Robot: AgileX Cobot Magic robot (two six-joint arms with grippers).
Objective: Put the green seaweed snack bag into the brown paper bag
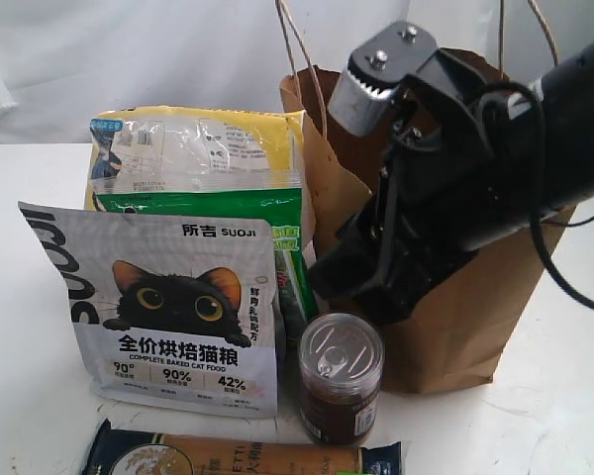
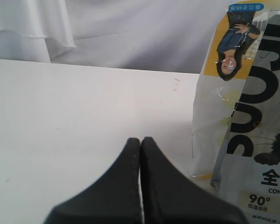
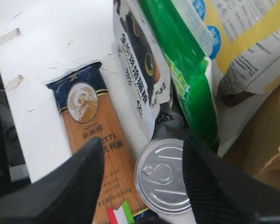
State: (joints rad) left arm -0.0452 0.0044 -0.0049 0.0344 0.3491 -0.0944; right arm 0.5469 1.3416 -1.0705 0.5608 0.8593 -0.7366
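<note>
The green seaweed snack bag [image 1: 230,203] stands upright, sandwiched between a yellow-and-clear bag and a grey cat-food pouch, so only its top strip and right edge show. In the right wrist view the green bag [image 3: 189,74] lies just beyond the gripper. The brown paper bag [image 1: 465,317] stands at the right with its twine handles up. My right gripper [image 1: 343,273] hangs in front of the paper bag, above a can. Its jaws are about half open and empty [image 3: 144,156]. My left gripper [image 2: 141,141] is shut on nothing, low over the white table beside the cat-food pouch.
The grey cat-food pouch [image 1: 173,317] stands in front of the green bag, the yellow-and-clear bag [image 1: 193,143] behind it. A can with a pull-tab lid [image 1: 341,381] stands by the pouch's corner. A spaghetti packet [image 1: 238,459] lies along the table's front edge.
</note>
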